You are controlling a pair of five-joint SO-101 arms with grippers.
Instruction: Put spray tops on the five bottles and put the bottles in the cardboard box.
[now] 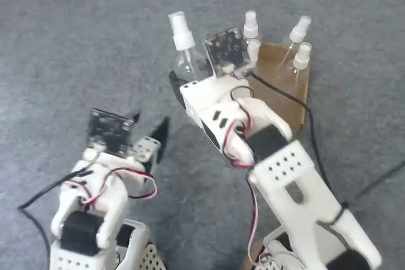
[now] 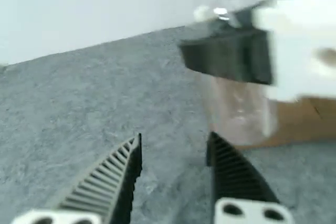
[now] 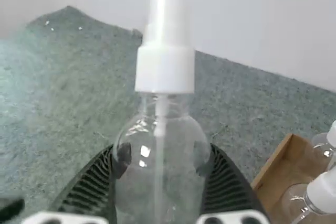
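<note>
The right pincer [image 3: 160, 182] is clamping the clear bottle [image 3: 160, 145] by its body, white spray top [image 3: 164, 61] pointing up, just beside the cardboard box [image 3: 282, 165] holding other capped bottles [image 1: 297, 61]. The left pincer [image 2: 173, 163] is partly open, empty, over the grey table [image 2: 63, 108].

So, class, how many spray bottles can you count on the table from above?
5. One bottle is held in the right gripper beside the cardboard box. Four bottles stand in the box: two near the arm's camera board, partly hidden, and two at its other side.
</note>
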